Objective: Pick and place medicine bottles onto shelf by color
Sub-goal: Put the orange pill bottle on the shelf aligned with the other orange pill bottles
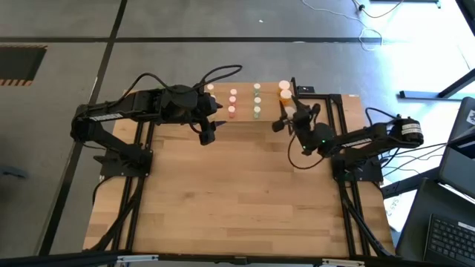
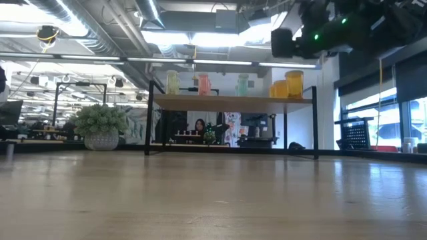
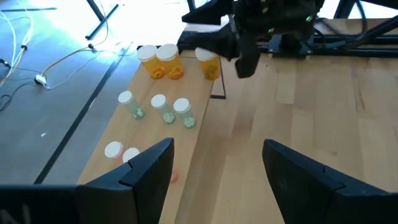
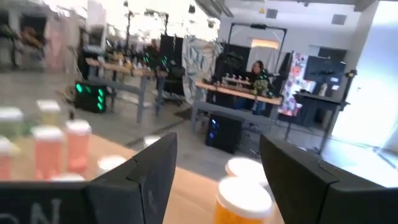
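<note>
Orange medicine bottles point(image 3: 160, 61) stand at one end of the light-wood shelf point(image 2: 233, 102), green bottles point(image 3: 159, 109) beside them, pink bottles point(image 1: 232, 101) next. Right gripper point(image 1: 282, 121) hovers near the orange ones, fingers apart, empty. Left gripper point(image 1: 208, 132) hangs part open by the shelf's other end.

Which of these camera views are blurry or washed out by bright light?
Right wrist view: smeared, the pink bottles and orange bottle look soft. High view: glare whitens the floor at the upper right. Low view: ceiling lights flare above the shelf. Left wrist view: floor overexposed, green bottles clear.
</note>
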Available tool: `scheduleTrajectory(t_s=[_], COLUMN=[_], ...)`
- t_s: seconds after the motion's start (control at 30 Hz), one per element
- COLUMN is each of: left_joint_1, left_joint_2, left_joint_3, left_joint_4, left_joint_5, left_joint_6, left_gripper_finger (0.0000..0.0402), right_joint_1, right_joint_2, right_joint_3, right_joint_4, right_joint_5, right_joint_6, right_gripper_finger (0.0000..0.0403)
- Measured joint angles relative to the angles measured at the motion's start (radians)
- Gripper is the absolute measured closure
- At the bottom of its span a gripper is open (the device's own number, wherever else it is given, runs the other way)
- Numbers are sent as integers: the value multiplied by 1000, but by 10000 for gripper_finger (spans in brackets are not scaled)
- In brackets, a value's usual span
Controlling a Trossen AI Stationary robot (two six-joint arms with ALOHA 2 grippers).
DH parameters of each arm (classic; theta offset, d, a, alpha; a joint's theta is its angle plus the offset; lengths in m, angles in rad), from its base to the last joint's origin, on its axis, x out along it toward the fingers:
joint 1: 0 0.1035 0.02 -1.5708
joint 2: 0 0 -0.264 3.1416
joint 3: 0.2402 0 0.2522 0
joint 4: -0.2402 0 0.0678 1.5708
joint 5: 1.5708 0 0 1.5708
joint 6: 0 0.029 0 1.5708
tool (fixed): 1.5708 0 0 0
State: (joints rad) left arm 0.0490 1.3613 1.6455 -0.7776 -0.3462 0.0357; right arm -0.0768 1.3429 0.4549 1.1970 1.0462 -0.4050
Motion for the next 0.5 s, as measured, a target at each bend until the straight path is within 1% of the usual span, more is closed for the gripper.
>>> scheduleTrajectory(t_s=[0.13, 0.3, 0.37, 0.5], left_joint_1=[0, 0, 0, 0], left_joint_2=[0, 0, 0, 0], left_joint_3=[0, 0, 0, 0], left_joint_4=[-1, -23, -24, -24], left_joint_5=[0, 0, 0, 0], left_joint_6=[0, -2, -2, -2], left_gripper_finger=[160, 160, 160, 160], right_joint_1=[59, 182, 231, 355], right_joint_2=[-60, -161, -192, -227], right_joint_3=[0, 0, 0, 0], right_joint_4=[19, 17, 14, 3], right_joint_5=[1, 58, 133, 326], right_joint_6=[-53, -177, -178, -209], right_gripper_finger=[171, 171, 171, 181])
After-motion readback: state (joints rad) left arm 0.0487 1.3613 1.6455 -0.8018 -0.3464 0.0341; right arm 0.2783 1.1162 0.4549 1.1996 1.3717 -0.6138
